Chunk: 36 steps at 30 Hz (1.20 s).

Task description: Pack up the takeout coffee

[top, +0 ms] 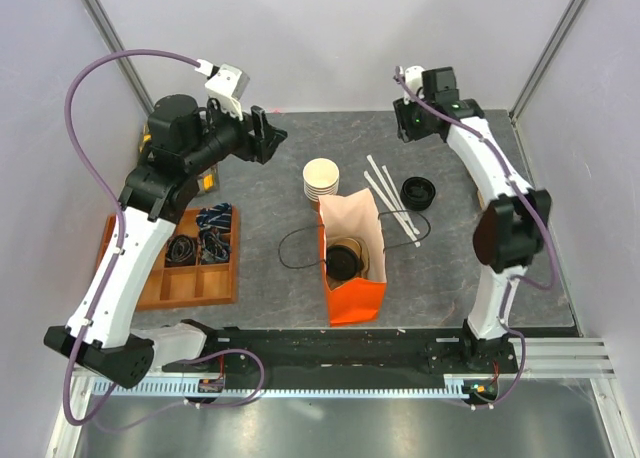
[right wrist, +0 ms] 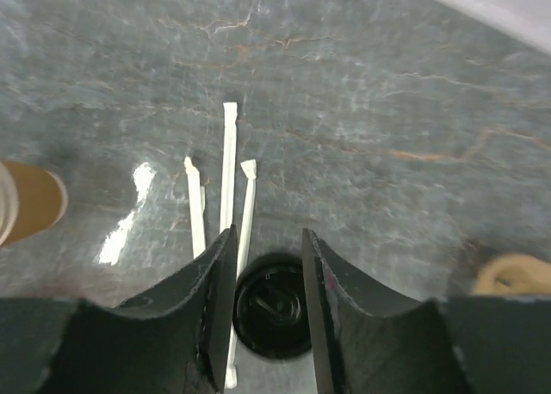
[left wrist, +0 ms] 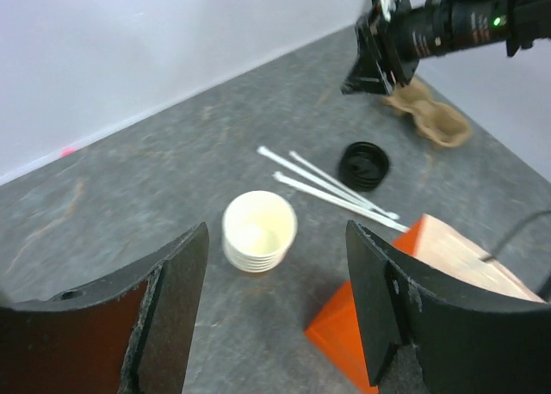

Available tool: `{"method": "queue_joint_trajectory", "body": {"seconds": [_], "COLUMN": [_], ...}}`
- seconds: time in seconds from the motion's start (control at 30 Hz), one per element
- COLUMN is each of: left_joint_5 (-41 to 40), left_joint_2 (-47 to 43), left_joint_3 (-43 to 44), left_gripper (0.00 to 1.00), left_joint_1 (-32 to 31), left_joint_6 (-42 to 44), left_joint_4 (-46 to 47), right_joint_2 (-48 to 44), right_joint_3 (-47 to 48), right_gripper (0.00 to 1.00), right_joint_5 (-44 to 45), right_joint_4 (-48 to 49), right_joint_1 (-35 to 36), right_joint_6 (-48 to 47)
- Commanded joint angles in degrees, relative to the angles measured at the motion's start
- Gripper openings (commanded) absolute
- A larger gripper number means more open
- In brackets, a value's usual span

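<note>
Right wrist view: the cup is apparently bagged, so the wise finish seems to be keeping both arms clear of the upright orange paper bag (top: 355,300). The right gripper (right wrist: 267,235) has its jaws narrowly apart and empty; beyond them a loose round black plastic lid (right wrist: 271,312) lies to the right of white paper-wrapped straws (right wrist: 226,170). The left gripper (left wrist: 275,230) has its jaws spread wide, empty. At 5 o'clock of a stack of lidless tan paper cups (top: 321,178), the black-lidded takeout coffee (top: 345,261) sits inside that bag.

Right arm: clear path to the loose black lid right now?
Likely yes. The loose black lid lies uncovered on the table, framed between the right gripper's parted fingers. The white straws lie right beside it and might get nudged.
</note>
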Motion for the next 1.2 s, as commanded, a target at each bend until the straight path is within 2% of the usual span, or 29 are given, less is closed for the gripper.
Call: {"method": "queue_joint_trajectory", "body": {"seconds": [0.0,0.13,0.27,0.9,1.17], "left_joint_5": [-4.06,-4.59,-4.41,-4.85,-5.73], "left_joint_2": [-0.08,-0.26,-0.26,1.68,0.62], "left_joint_3": [0.51,-2.2,-4.76,-6.17,-6.96], "left_gripper": [0.72,0.72,0.72,0.74,0.74], "left_joint_1": [2.36,3.42,3.87,4.48,4.74], "left_joint_6": [2.03,2.74,2.92,4.5,4.24], "left_joint_4": [1.86,1.68,2.12,1.59,1.68], "right_joint_2": [10.5,17.29,21.07,24.69,26.27], "right_joint_3": [10.49,15.77,14.73,6.11,4.53], "right_gripper": [0.42,0.4,0.39,0.38,0.35], "right_joint_5": [0.76,1.29,0.5,2.87,5.77], "right_joint_4": [-5.3,-8.55,-9.44,-4.17,-1.44], "right_joint_1": [0.73,1.43,1.96,3.54,4.33], "right_joint_6": [-2.63,-4.04,-3.34,-4.21,-5.71]}}
